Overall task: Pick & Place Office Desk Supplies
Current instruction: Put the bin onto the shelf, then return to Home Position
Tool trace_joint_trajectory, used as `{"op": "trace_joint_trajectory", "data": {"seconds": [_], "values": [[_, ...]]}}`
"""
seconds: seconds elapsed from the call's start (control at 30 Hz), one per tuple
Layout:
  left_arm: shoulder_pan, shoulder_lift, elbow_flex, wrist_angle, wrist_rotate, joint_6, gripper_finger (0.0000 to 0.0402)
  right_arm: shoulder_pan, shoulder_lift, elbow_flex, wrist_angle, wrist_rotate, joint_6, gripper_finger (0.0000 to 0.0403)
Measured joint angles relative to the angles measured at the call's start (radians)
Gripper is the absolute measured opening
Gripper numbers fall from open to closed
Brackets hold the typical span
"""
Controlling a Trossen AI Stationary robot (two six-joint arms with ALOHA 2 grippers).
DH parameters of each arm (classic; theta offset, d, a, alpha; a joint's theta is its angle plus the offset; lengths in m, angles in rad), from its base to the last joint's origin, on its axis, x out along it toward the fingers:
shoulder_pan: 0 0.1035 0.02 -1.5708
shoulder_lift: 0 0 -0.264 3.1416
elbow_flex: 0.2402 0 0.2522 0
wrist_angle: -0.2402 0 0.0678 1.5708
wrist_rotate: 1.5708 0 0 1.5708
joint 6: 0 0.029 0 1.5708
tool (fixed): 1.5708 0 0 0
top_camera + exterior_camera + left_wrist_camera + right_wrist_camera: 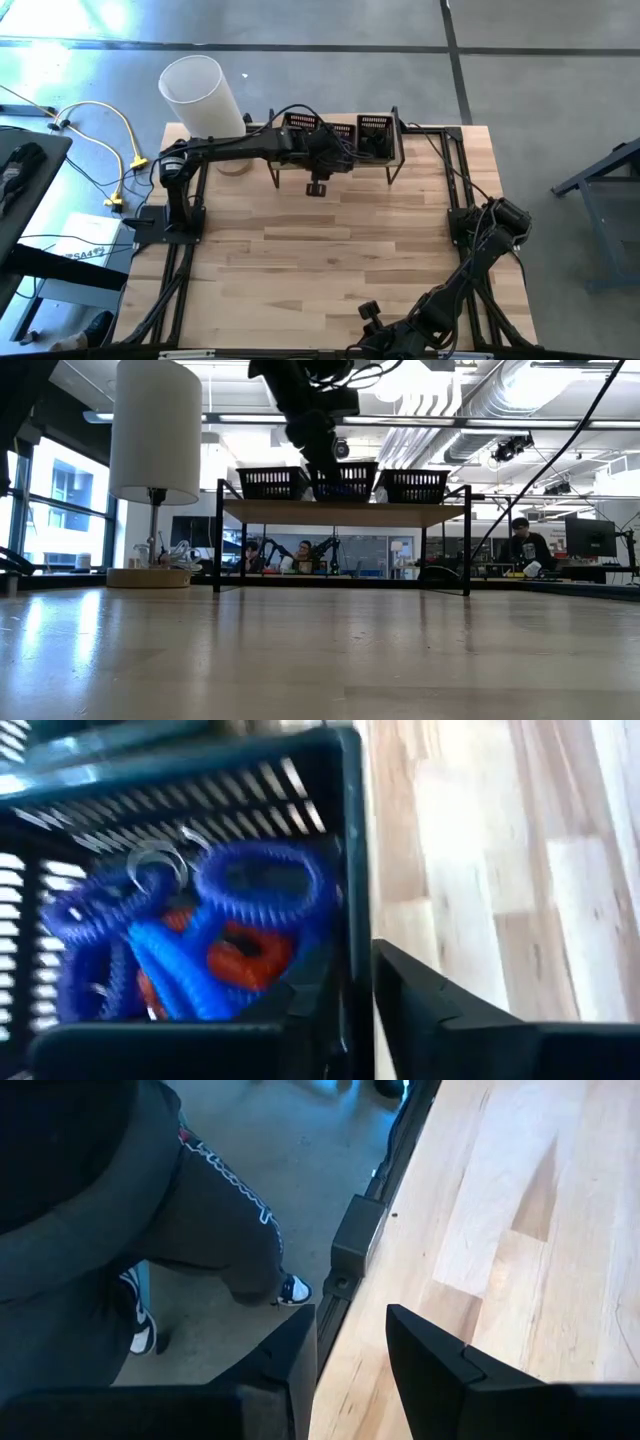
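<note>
Inside the middle tray [340,840] on the raised shelf [340,512] at the table's far edge lie the supplies: a heap of blue coil loops [262,885] with red-orange loops [245,955] among them, and a small metal ring [155,860] on top. The tray is black mesh, one of three set side by side on the shelf; the left tray [272,482] and right tray [412,485] flank it in the low view. The left gripper [317,186] hangs over the near edge of the middle tray, its arm reaching across from the base at the table's left. In the left wrist view one dark finger [440,1015] shows outside the tray wall, over the bare table [330,250]; the other finger shows at the lower left, in front of the tray, and the jaws are slightly open. The right gripper [350,1355] waits at the table's near edge, raised above the table top and well away from the shelf, with its fingers set a little apart and nothing between them. Past that edge a person's leg [210,1220] and shoe [292,1290] stand on the floor. A tall white cylinder [200,95] stands on the table near its far left corner.
</note>
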State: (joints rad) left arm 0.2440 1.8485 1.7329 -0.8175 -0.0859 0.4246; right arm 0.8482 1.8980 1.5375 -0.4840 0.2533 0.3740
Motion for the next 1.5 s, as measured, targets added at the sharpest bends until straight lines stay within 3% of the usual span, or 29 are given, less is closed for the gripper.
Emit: {"op": "trace_joint_trajectory", "data": {"seconds": [0.27, 0.43, 0.6, 0.83, 1.1, 1.2, 1.33, 1.4, 1.5], "values": [[-0.009, 0.001, 0.000, 0.056, -0.085, -0.004, 0.0111, 0.000, 0.000, 0.000, -0.001, 0.002, 0.000, 0.0110], [-0.045, -0.005, 0.005, 0.073, -0.113, -0.002, 0.0113, 0.000, 0.000, 0.000, -0.003, 0.002, 0.000, 0.0110], [-0.077, -0.005, 0.006, 0.071, -0.204, 0.020, 0.0113, 0.000, 0.000, 0.000, -0.001, 0.001, 0.000, 0.0110], [-0.144, -0.025, 0.006, 0.043, -0.268, -0.055, 0.0113, 0.000, 0.000, 0.000, 0.023, 0.003, 0.023, 0.0110], [-0.337, -0.117, 0.008, -0.032, -0.571, -0.141, 0.0113, -0.027, 0.000, 0.000, 0.174, 0.002, -0.061, 0.0110], [-0.436, -0.157, 0.008, -0.106, -0.639, -0.176, 0.0113, -0.043, 0.000, 0.000, 0.253, 0.003, -0.162, 0.0110], [-0.556, -0.218, 0.008, -0.291, -0.645, -0.311, 0.0112, -0.059, -0.005, 0.000, 0.283, 0.020, -0.254, 0.0110], [-0.610, -0.246, 0.008, -0.411, -0.620, -0.400, 0.0108, -0.059, -0.015, 0.000, 0.281, 0.091, -0.310, 0.0107], [-0.680, -0.289, 0.007, -0.556, -0.560, -0.532, 0.0092, -0.058, -0.039, 0.000, 0.285, 0.280, -0.362, 0.0091]]}}
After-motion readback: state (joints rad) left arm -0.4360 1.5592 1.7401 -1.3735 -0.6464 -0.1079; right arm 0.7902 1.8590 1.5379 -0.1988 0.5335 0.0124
